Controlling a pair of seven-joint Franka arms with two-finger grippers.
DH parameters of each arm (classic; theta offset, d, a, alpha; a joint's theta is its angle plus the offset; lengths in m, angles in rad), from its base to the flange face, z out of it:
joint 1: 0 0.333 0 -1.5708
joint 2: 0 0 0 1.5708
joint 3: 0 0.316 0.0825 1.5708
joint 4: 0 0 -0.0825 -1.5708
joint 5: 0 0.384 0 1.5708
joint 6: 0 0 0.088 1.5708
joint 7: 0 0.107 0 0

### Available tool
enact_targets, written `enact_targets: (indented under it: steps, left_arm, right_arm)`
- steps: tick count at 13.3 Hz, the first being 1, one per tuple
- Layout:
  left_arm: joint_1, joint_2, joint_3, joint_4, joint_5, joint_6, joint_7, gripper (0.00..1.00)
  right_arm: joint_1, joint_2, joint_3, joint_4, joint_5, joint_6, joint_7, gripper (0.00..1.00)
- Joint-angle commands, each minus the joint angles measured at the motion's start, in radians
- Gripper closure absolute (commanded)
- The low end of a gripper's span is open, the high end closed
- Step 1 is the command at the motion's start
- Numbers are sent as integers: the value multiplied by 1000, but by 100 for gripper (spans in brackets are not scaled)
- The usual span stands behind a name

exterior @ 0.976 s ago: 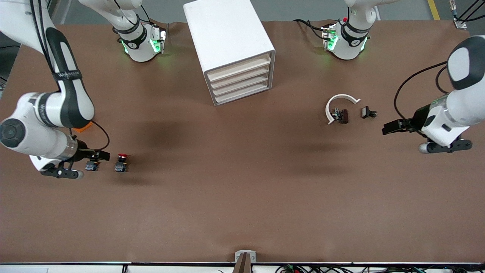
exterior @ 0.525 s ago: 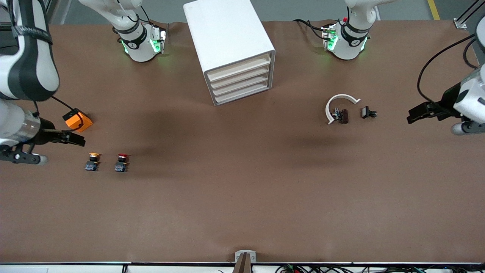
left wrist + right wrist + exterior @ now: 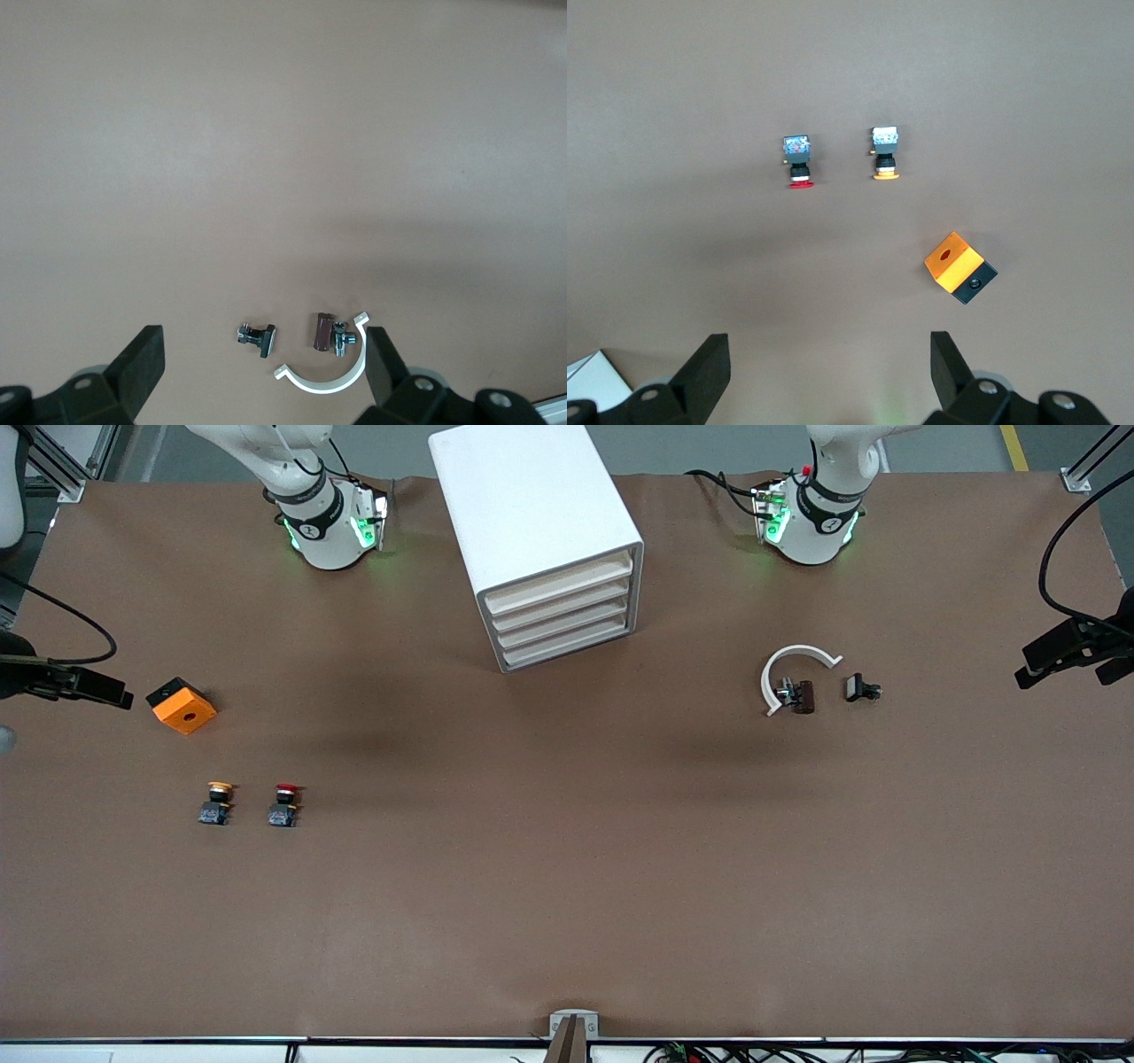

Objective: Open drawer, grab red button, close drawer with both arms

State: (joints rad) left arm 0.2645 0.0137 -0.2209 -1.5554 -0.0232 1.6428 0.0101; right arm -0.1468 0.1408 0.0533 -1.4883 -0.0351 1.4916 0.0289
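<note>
The white cabinet [image 3: 540,531] stands between the arm bases, with all four cream-fronted drawers [image 3: 563,615] shut. The red-capped button [image 3: 284,804] stands on the table toward the right arm's end, beside an orange-yellow-capped one [image 3: 215,803]. In the right wrist view the red button [image 3: 799,162] and the yellow one [image 3: 885,153] show well apart from the fingers. My right gripper [image 3: 117,693] is open and empty in the air at its end of the table, its fingers spread wide [image 3: 830,372]. My left gripper [image 3: 1029,673] is open and empty at the other end [image 3: 263,372].
An orange cube [image 3: 182,705] lies farther from the front camera than the buttons and shows in the right wrist view [image 3: 959,267]. A white curved clamp [image 3: 793,669], a brown part [image 3: 803,696] and a small black part [image 3: 858,688] lie toward the left arm's end.
Both arms have swung outward to the table's ends. The right gripper has left the buttons, uncovering the orange cube. The left gripper has drawn away from the clamp parts.
</note>
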Motion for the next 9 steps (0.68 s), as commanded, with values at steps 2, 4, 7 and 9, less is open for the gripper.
enact_targets:
  steps: [2, 4, 7, 9]
  left_arm:
    - [-24, 14, -2, 23, 14, -21, 18, 0]
    - [-89, 17, 56, 23, 14, -20, 7, 0]
    - [-200, 18, 170, 23, 13, -20, 7, 0]
    - [-249, 18, 216, 23, 13, -20, 7, 0]
  right_arm:
    - [-4, 8, 10, 17, -2, -16, -7, 0]
    - [-4, 9, 10, 17, 9, -11, 3, 0]
    - [1, 13, 13, 54, 9, -17, -3, 0]
    - [0, 13, 14, 88, 9, -19, -1, 0]
